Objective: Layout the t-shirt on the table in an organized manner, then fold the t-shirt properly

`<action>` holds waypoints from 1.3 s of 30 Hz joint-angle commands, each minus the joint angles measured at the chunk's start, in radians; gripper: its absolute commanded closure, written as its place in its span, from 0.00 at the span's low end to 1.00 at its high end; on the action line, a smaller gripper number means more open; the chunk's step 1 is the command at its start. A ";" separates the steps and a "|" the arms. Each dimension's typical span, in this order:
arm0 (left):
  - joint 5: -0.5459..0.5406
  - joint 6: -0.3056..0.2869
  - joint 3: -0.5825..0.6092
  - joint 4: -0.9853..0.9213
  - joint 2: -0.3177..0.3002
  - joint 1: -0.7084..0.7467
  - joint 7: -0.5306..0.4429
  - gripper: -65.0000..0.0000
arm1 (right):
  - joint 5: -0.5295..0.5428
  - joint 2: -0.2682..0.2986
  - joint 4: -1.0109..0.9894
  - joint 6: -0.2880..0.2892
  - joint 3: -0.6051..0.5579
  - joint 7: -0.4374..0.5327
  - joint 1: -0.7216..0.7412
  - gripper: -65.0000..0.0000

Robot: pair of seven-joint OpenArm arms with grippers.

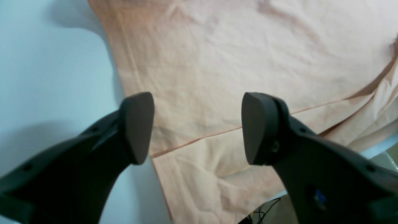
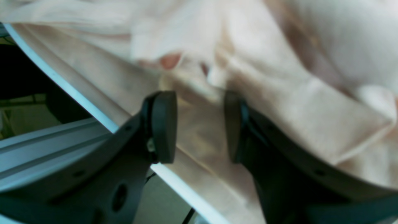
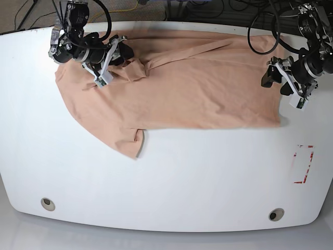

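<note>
The peach t-shirt (image 3: 177, 88) lies spread along the far half of the white table (image 3: 182, 177), one sleeve pointing toward the near side. My left gripper (image 1: 198, 127) hovers open over the shirt's edge (image 1: 217, 62) where a folded layer meets bare table (image 1: 46, 62); in the base view it (image 3: 269, 75) sits at the shirt's right end. My right gripper (image 2: 198, 126) stands with its jaws apart over bunched, blurred cloth (image 2: 279, 102) at the table's rim (image 2: 77, 96). In the base view it (image 3: 125, 53) is at the shirt's far left, among wrinkles.
A red-marked rectangle (image 3: 303, 164) lies near the right edge. Two round grommet holes (image 3: 48, 203) (image 3: 276, 214) sit by the near edge. Cables (image 3: 208, 8) run behind the far edge. A metal rail (image 2: 46, 146) shows below the rim.
</note>
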 commanded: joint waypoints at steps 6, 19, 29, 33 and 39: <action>-0.014 0.000 -0.005 0.016 -0.015 -0.006 -0.018 0.38 | 0.023 0.008 0.019 0.002 0.005 0.020 0.121 0.63; -0.014 0.000 -0.005 0.016 -0.015 -0.006 -0.018 0.38 | 0.017 -0.032 0.021 0.002 0.009 0.020 0.270 0.64; -0.014 0.000 -0.005 0.016 -0.015 -0.006 -0.018 0.38 | 0.042 0.046 0.188 0.002 0.009 -0.028 0.121 0.64; -0.014 0.000 -0.005 0.016 -0.023 -0.006 -0.018 0.38 | 0.114 0.047 0.205 0.002 0.009 -0.031 0.029 0.64; -0.014 0.000 -0.005 0.015 -0.023 -0.006 -0.018 0.38 | 0.163 0.037 0.199 0.002 0.009 -0.029 -0.049 0.64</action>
